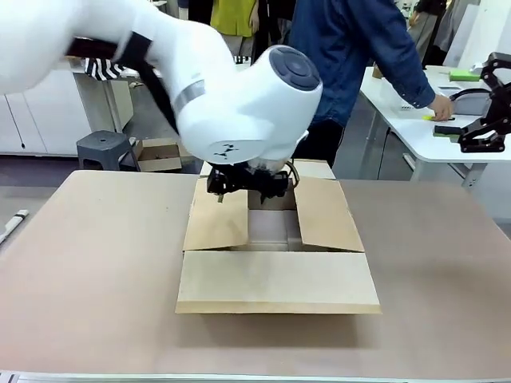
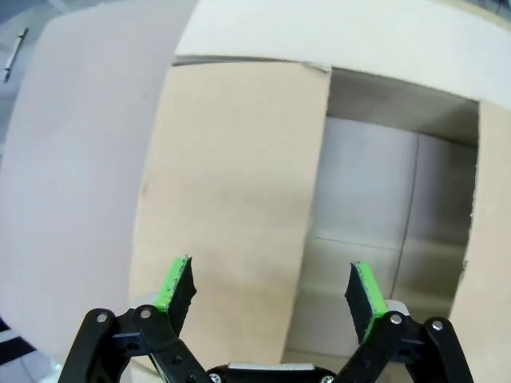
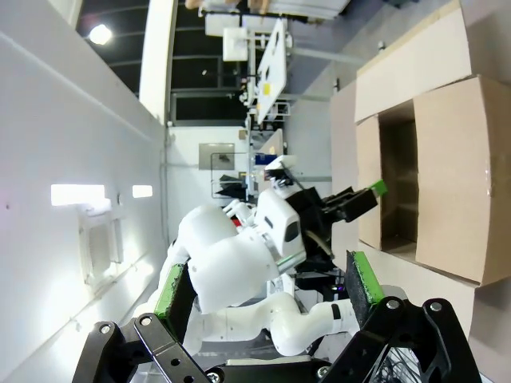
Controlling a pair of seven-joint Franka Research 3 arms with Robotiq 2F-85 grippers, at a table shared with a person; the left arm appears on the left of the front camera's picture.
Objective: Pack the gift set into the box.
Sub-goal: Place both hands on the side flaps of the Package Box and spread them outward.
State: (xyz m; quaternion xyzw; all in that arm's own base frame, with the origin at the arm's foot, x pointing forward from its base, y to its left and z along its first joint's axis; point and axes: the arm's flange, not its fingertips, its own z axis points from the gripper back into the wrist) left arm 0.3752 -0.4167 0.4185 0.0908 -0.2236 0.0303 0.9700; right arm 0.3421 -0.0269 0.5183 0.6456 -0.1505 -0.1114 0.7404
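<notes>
Box (image 1: pixel 275 281) sits mid-surface (image 1: pixel 88 263), top open, flaps folded out: near flap lies flat toward front camera, the two side flaps slope outward, far flap mostly hidden behind the arm. From left wrist cam the box interior is bare cardboard floor w/ fold seams, walls in shadow. Left gripper (image 1: pixel 243 182) hangs over the opening, pointing down, at approx. flap height. Contact w/ cardboard can't be told. Its fingers (image 2: pixel 180 287) are spread wide, green pads facing each other, nothing btw them; one finger is over a side flap, the other over the opening. White left arm (image 1: pixel 239 88) comes in from upper left and bends down over the box. Right gripper (image 3: pixel 267 291) is off to the side, looking across at the left arm and box; fingers (image 3: pixel 361 281) also wide apart, holding nothing. Beyond far edge: person (image 1: pixel 351 48) in blue jacket, turned aside, hand (image 1: pixel 440 106) resting on a white surface (image 1: pixel 399 128) at back right. Grey stool (image 1: pixel 106 149) and small open carton (image 1: pixel 160 153) on floor, back left.
</notes>
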